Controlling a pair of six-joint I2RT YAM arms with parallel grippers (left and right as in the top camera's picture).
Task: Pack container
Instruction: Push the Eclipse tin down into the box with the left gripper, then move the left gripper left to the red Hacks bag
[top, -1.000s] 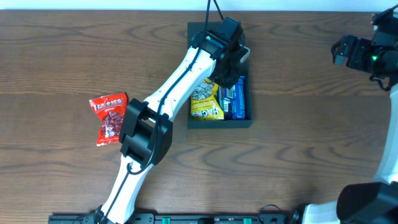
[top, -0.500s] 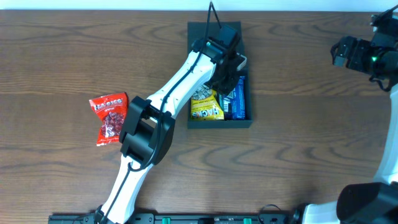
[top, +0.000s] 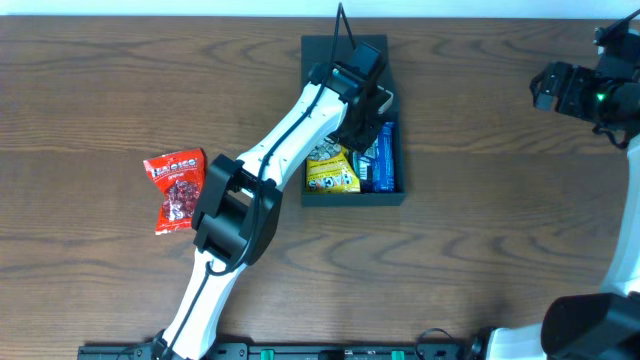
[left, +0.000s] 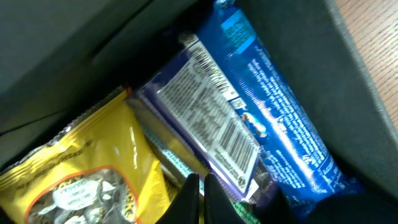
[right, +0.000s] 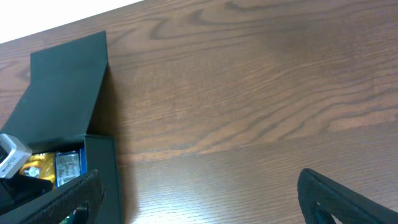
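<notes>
The left gripper (left: 199, 198) is down inside the container (top: 352, 199), its 2 fingers together with nothing seen between them. Just at the tips lies a purple packet (left: 205, 134) with a barcode, a yellow packet (left: 74, 180) on one side of it and a blue packet (left: 280, 134) on the other. The container's lid (right: 65, 93) is open. A red packet (top: 176, 188) lies on the table (top: 480, 240), well apart from the gripper. The right gripper (top: 545, 85) hangs far off, fingers spread wide.
</notes>
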